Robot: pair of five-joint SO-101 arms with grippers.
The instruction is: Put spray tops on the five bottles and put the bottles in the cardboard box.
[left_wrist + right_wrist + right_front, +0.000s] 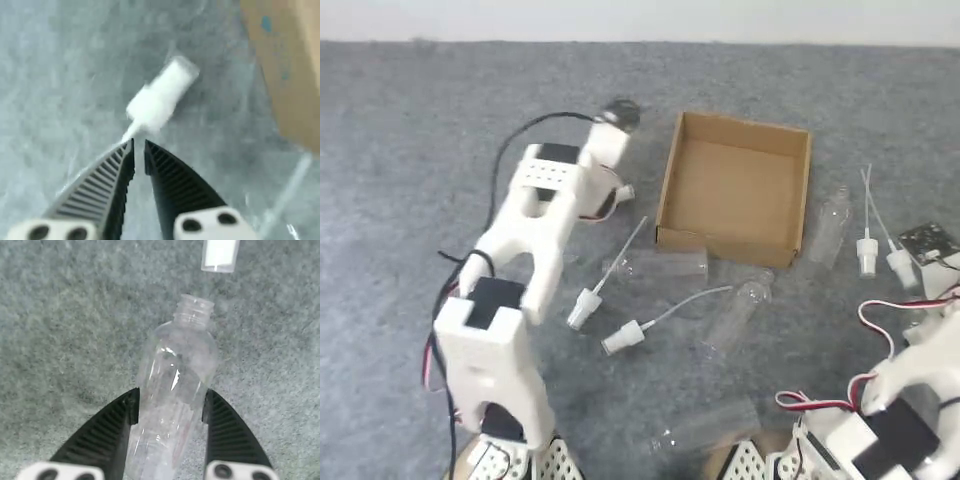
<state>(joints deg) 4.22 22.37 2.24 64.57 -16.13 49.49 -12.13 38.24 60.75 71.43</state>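
The spray top lies on the carpet just ahead of our left gripper, beside the cardboard box. The jaws are pressed almost together with nothing between them. Our right gripper has its jaws clamped on the sides of a clear bottle, with the open neck pointing away.

We judge the step to be picking up the top with our left gripper, to join the two. We should hold the bottle steady, line the tube up with the neck, feed it in first, then seat the cap. If held by its tube, the head may swing.

Another top lies just beyond the neck. Loose bottles and loose spray tops litter the grey carpet between the arms, and their long tubes could snag.
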